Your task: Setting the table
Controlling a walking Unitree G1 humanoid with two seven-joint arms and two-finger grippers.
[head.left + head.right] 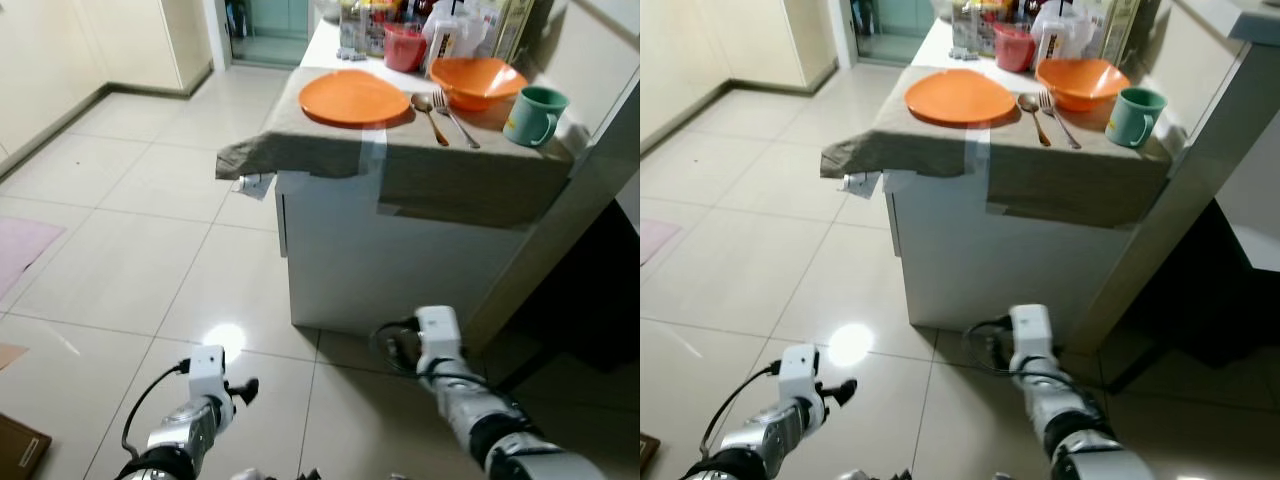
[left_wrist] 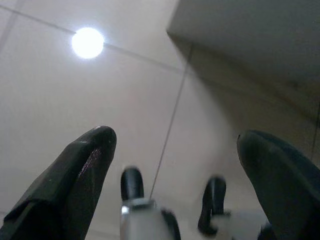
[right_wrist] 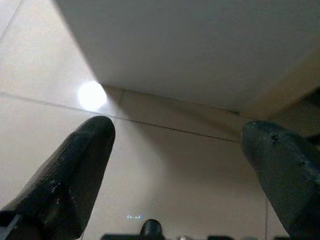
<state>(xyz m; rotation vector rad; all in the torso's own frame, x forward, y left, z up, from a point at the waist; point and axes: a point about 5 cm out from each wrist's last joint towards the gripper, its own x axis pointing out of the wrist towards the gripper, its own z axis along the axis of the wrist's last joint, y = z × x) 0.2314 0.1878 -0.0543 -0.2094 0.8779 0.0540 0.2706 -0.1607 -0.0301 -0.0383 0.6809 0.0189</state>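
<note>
Clutter [image 1: 440, 30] behind bowl [image 1: 476, 80] cut off by top edge, unidentifiable.

Two silver arms with ribbed metallic forearms end in white box-shaped wrist units. A black cable loops from each white unit back along its arm. The left hand [image 2: 172, 165] has two long, matte black, rounded fingers [image 2: 75, 175]; the right hand [image 3: 182, 175] has the same pair, faintly scuffed.

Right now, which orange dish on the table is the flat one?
The orange plate, on the left beside the spoon. It lies flat, while the orange bowl behind the fork has tall sides.
</note>
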